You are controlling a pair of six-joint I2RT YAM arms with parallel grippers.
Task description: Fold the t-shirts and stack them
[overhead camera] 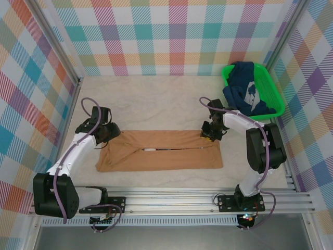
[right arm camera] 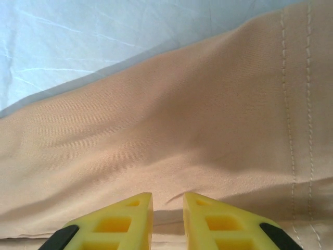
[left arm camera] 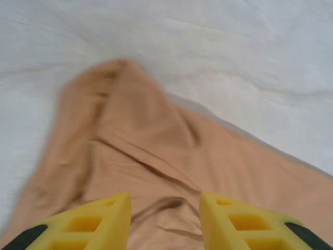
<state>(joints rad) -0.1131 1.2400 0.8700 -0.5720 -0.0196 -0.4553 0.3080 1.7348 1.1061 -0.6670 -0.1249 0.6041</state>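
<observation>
The tan-orange t-shirt point(overhead camera: 161, 152) lies in the middle of the table as a long folded band, with a strip of its print showing between the folds. My left gripper point(overhead camera: 106, 134) hovers over the band's far left corner. Its yellow fingers point(left arm camera: 106, 219) are open, with wrinkled tan cloth point(left arm camera: 156, 156) lying loose beneath the gap. My right gripper point(overhead camera: 210, 133) is at the far right corner. Its fingers point(right arm camera: 208, 219) stand a narrow gap apart just over the cloth point(right arm camera: 182, 120), and nothing shows pinched between them. The navy blue t-shirt point(overhead camera: 244, 88) lies crumpled in the basket.
The green plastic basket point(overhead camera: 276, 86) stands at the back right, close to the right arm's elbow. Checkered walls close in the pale table point(overhead camera: 156, 99) on three sides. A metal rail point(overhead camera: 171, 200) runs along the near edge.
</observation>
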